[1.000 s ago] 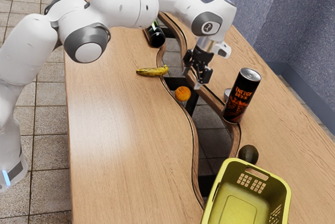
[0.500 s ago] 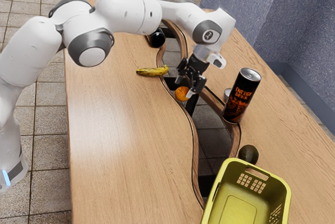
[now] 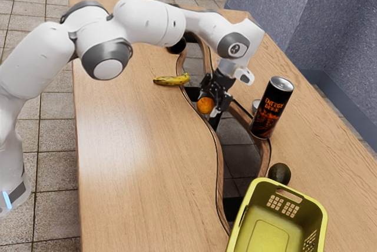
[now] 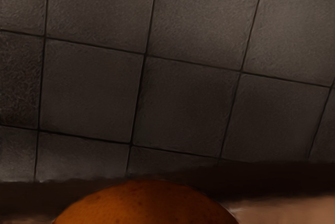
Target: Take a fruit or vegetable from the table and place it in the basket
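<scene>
Orange at the claw, grasp in hand
It sits by the desk's curved gap, between the claw's spread fingers, seemingly ungripped. Next, I'd judge, they must close squarely, then lift it toward the basket.

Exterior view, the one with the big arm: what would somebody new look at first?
Probably the big white arm, reaching in from the exterior view's left to its black gripper at the bright orange, by the gap in the table. Next, maybe the yellow-green basket at the exterior view's lower right, and the tall black can standing between the gripper and the basket.
</scene>
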Motion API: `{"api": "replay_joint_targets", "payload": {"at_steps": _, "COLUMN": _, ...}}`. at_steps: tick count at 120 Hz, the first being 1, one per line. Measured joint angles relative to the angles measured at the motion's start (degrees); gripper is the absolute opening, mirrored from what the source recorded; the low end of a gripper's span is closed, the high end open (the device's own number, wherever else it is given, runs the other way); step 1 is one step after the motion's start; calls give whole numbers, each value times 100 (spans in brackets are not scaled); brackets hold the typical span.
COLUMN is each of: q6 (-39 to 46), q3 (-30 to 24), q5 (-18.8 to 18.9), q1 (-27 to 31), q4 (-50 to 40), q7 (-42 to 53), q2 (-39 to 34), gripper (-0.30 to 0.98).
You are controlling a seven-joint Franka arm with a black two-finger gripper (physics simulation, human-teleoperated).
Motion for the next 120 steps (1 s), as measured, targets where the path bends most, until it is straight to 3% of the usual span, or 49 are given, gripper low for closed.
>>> {"api": "replay_joint_targets", "payload": {"at_steps": 9, "q6": 12, "q3": 2, "q5": -4, "q1": 0, "q4": 0, "q7": 5, "q2": 11, "gripper": 65}}
{"api": "replay_joint_targets", "payload": {"at_steps": 29, "q6": 13, "q3": 8, "q5": 6, "q1": 0, "q4": 8, "q7": 14, "q2": 7, "gripper": 37}}
{"api": "replay_joint_targets", "payload": {"at_steps": 44, "q6": 5, "q3": 18, "q5": 38, "q1": 0, "q4": 14, "q7": 25, "q2": -13, "gripper": 29}}
{"api": "replay_joint_targets", "payload": {"at_steps": 67, "q6": -170, "q3": 48, "q5": 106, "q1": -2, "q4": 304, "q7": 34, "q2": -144, "gripper": 29}}
{"api": "replay_joint_targets", "payload": {"at_steps": 79, "q6": -374, "q3": 124, "q5": 272, "q1": -52, "q4": 265, "q7": 6, "q2": -729, "gripper": 29}}
{"api": "replay_joint_targets", "payload": {"at_steps": 89, "q6": -424, "q3": 89, "q5": 596, "q1": -291, "q4": -647, "q7": -70, "q2": -1742, "gripper": 30}}
{"api": "replay_joint_targets", "payload": {"at_steps": 102, "q6": -213, "q3": -595, "q5": 1244, "q1": -301, "q4": -2003, "q7": -254, "q2": -3354, "gripper": 31}}
{"api": "replay_joint_targets", "payload": {"at_steps": 112, "q6": 64, "q3": -1349, "q5": 1588, "q1": -8, "q4": -2150, "q7": -387, "q2": -3759, "gripper": 31}}
{"api": "replay_joint_targets", "payload": {"at_steps": 120, "q6": 274, "q3": -1908, "q5": 1741, "q1": -166, "q4": -1999, "q7": -488, "q2": -3847, "gripper": 32}}
